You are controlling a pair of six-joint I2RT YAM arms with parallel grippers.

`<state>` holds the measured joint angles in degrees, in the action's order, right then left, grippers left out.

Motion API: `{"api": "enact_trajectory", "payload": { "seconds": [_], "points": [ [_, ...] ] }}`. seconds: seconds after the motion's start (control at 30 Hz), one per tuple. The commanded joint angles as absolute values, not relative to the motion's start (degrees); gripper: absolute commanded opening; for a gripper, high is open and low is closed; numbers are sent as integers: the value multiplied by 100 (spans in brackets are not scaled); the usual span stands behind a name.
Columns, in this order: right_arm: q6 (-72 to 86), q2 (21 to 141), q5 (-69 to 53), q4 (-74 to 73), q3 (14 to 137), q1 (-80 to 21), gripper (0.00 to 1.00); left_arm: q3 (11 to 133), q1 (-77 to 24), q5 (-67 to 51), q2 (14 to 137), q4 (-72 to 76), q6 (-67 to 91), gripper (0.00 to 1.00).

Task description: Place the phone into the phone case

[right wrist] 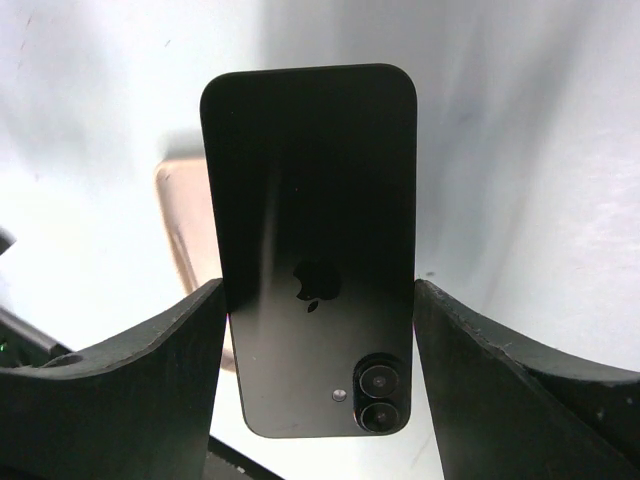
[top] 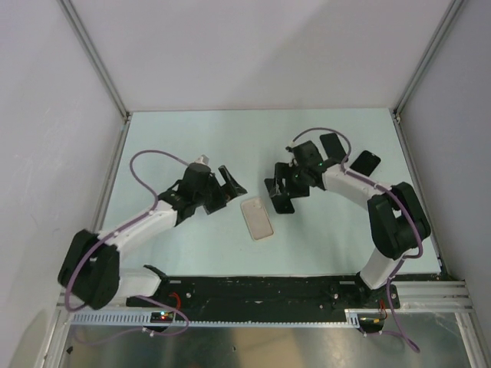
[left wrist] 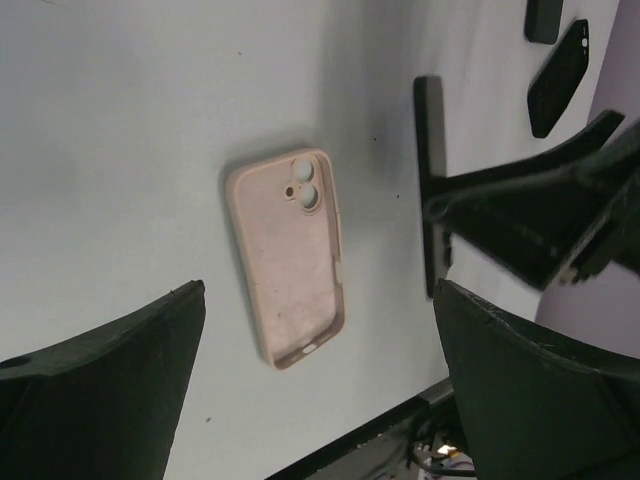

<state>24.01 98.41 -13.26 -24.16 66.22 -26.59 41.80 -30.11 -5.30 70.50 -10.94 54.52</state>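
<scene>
The pink phone case (top: 257, 218) lies open side up on the table between the arms; it also shows in the left wrist view (left wrist: 290, 255), camera cutout at its far end. My right gripper (right wrist: 318, 300) is shut on the black phone (right wrist: 312, 250), gripping its long edges, back and twin lenses facing the camera. It holds the phone above the table just right of the case (right wrist: 180, 220). In the top view the right gripper (top: 281, 193) hangs beside the case. My left gripper (top: 226, 190) is open and empty just left of the case, its fingers (left wrist: 120, 370) wide apart.
Two dark phone-shaped items (top: 332, 146) (top: 364, 162) lie at the back right; they also show in the left wrist view (left wrist: 560, 65). The black front rail (top: 268, 290) runs along the table's near edge. White walls enclose the table.
</scene>
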Motion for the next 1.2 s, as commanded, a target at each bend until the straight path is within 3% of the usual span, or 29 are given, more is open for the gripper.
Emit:
{"api": "enact_trajectory", "payload": {
  "seconds": [0.0,0.4,0.6,0.9,1.1,1.17],
  "points": [
    [2545,9438,-1815,-1649,6311,-2934,29,4506,-2954,-1230,7853,169,6053,99],
    [2597,9452,-2012,-1273,6217,-3383,29,4895,-2955,-1658,9301,868,6493,92],
    [2605,9531,-2070,-1190,6217,-3417,29,5001,-2951,-1720,9651,973,6616,80],
    [2538,9584,-2071,-1126,6216,-3516,29,5103,-2953,-1806,9897,1052,6715,48],
    [2477,9611,-1904,-1097,6215,-3622,30,5129,-2954,-1931,9905,1055,6784,16],
    [2443,9579,-1733,-1114,6227,-3678,35,5106,-2960,-1951,9866,1055,6820,5]
  ]
}}
